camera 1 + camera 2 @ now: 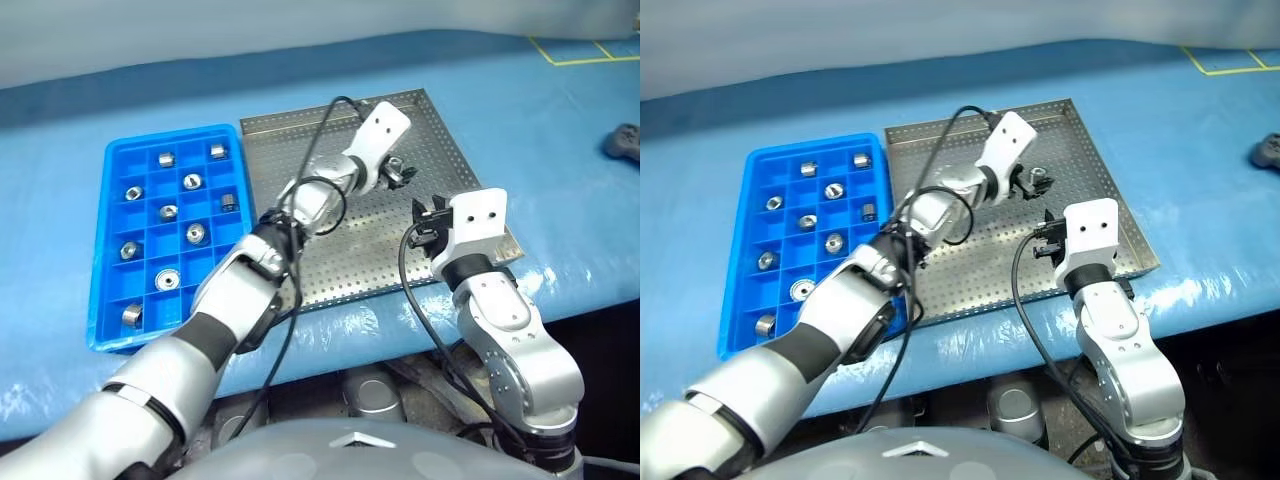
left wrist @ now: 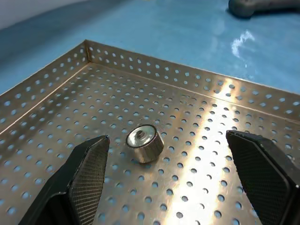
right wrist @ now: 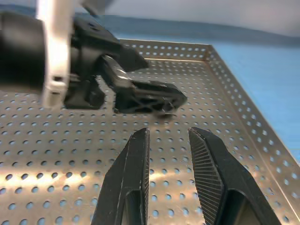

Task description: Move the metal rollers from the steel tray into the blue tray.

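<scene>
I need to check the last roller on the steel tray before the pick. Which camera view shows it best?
The left wrist view: the roller lies close up on the steel tray, its central hole visible, between the open left hand's fingers. In both eye views it is a small speck beside that hand. In the right wrist view the left hand covers it.

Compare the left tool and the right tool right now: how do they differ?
The left tool stands wide open; the right tool shows only a narrow gap between its fingers. The left tool reaches far over the steel tray, with a roller lying between its fingers; the right tool sits nearer the tray's front edge with nothing between its fingers. Both are black, empty, and over the steel tray.
</scene>
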{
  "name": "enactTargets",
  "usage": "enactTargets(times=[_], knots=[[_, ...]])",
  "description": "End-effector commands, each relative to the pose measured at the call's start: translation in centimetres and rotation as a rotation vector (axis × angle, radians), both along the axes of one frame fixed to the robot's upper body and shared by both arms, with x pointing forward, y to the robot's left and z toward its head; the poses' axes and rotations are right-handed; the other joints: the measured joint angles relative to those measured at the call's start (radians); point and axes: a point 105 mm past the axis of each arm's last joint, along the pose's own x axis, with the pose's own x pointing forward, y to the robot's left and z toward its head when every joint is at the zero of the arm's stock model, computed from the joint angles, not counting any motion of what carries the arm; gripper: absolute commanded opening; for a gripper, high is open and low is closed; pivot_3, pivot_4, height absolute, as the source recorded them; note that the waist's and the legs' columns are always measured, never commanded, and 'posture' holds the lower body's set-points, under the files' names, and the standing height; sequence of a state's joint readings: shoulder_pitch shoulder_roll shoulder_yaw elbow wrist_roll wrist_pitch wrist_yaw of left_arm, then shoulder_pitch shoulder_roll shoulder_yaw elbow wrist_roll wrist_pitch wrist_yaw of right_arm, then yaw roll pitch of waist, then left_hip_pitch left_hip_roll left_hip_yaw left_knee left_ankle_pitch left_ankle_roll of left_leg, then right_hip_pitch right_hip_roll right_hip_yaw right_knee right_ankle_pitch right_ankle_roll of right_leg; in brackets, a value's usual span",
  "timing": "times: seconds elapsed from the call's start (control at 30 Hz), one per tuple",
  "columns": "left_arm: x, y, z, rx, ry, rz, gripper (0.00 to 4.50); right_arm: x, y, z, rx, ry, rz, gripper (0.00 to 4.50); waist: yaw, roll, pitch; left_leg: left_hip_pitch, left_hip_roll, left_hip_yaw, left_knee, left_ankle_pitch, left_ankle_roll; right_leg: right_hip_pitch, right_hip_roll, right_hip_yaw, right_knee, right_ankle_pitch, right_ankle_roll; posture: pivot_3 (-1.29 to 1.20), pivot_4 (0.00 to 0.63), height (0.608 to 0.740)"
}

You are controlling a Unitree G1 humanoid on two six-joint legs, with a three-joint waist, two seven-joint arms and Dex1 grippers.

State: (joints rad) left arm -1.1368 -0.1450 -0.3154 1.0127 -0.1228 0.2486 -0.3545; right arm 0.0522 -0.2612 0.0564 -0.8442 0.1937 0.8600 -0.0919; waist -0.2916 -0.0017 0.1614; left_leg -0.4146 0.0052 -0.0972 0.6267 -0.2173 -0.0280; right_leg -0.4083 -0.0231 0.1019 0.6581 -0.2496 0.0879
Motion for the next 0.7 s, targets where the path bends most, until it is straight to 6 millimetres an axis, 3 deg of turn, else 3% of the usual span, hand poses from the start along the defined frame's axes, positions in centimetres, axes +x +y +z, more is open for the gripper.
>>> enactTargets(times=[0.03,0.23,0.37,0.7], knots=[[0.8,-0.7,0.7,0.034,-0.082,0.060,4.42,-0.9,-0.9,1.3,-0.006,-0.063,-0.062,1.42,-0.043,0.000,0.000,0.001,0.000,0.001,-0.001,-0.001,0.001,0.000,0.000,0.001,0.000,-0.001,0.001,-0.51,0.150,0.740],[2.3,0.9,1.0,0.026,-0.106,0.250,4.42,-1.5,-1.6,0.9,0.007,-0.060,-0.122,1.42,-0.133,-0.001,0.000,0.001,-0.001,0.004,0.001,-0.001,0.002,0.000,-0.002,0.003,0.001,-0.002,0.005,-0.55,0.150,0.740],[2.0,0.8,0.1,0.034,-0.071,0.251,4.42,-1.5,-1.4,0.7,0.014,-0.058,-0.121,1.42,-0.177,-0.001,0.000,0.002,-0.002,0.006,0.001,-0.001,0.002,0.001,-0.003,0.005,0.001,-0.001,0.006,-0.55,0.150,0.740],[2.4,2.5,-1.6,0.004,-0.011,0.408,4.42,-1.9,-1.1,0.1,0.038,-0.035,-0.129,1.42,-0.222,-0.001,0.000,0.003,-0.002,0.007,0.001,-0.001,0.002,0.001,-0.003,0.006,0.002,-0.001,0.006,-0.54,0.150,0.740]])
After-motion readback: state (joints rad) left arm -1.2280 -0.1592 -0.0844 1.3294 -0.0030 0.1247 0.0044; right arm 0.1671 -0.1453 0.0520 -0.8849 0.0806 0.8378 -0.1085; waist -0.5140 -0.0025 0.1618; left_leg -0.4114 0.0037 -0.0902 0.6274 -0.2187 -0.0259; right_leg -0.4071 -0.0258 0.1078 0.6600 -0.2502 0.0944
